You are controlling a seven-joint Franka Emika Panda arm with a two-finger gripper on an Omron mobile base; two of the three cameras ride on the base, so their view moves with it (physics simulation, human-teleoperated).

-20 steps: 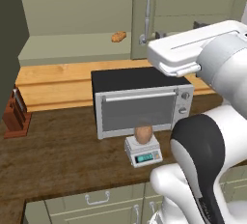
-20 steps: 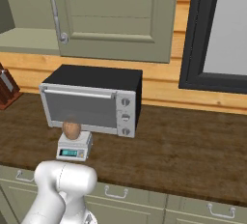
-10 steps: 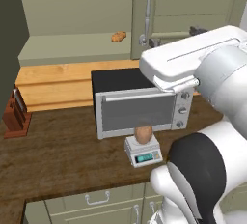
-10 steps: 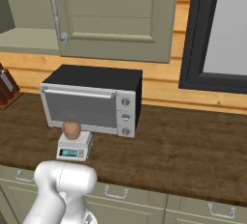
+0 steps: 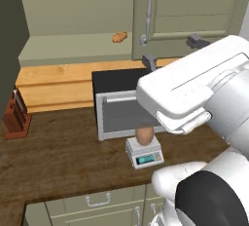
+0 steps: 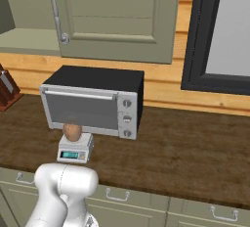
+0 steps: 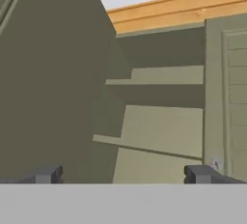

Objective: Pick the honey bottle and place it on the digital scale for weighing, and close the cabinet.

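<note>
1. Honey bottle point(image 5: 144, 135) sits upright on the digital scale point(image 5: 144, 152), on the bench point(image 5: 63, 157) just in front of the toaster oven point(image 6: 93, 102); the weighing half looks done, judging by that.
2. The cabinet point(image 5: 73, 20) is what remains; in the left base view its left door point(image 5: 9, 35) stands swung out at the frame's left edge, shelves exposed, a small orange-brown lump point(image 5: 119, 36) on the lower shelf.
3. The tool point(image 7: 124, 174) is empty, fingertips point(image 7: 46, 174) set wide apart; the hand view looks into the open shelves, beside the shut right door point(image 7: 226, 92).
4. To close it well, I would get behind the open door's outer face, push near its free edge, and follow its arc until flush; watch the forearm over the oven.
</note>
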